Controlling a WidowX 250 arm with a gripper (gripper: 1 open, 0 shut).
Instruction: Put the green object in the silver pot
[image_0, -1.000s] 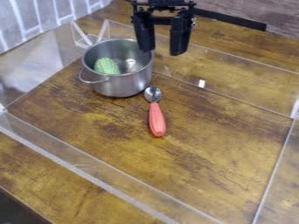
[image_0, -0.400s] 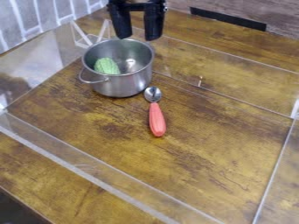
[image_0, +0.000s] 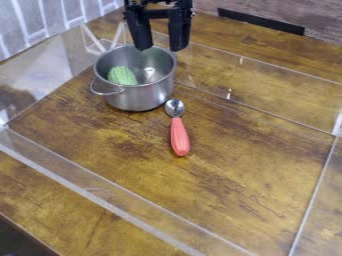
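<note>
The silver pot (image_0: 135, 97) is standing upright on the wooden surface (image_0: 201, 190), its round mouth facing up and its shiny inner wall showing. Inside it, the green object (image_0: 123, 75) is resting toward the left side of the picture, close against the pot's wall and below the rim. The light green lump is taking up only a small part of the pot's interior, and the rest of the visible inside is showing bare metal. Where exactly its underside is touching is hard to tell from this angle.

One small handle is sticking out low on the near left of the pot, as the camera is seeing it.

The black gripper (image_0: 160, 47) is hanging over the far edge of the pot, its two dark fingers pointing down and standing apart. It is open, with nothing showing between the fingers, and it is not touching the green object.

Just beside the pot, a spoon (image_0: 179, 134) is lying on the surface, outside the container. Its metal bowl is pointing toward the far side, near the pot, and its red handle is stretching toward the camera.
</note>
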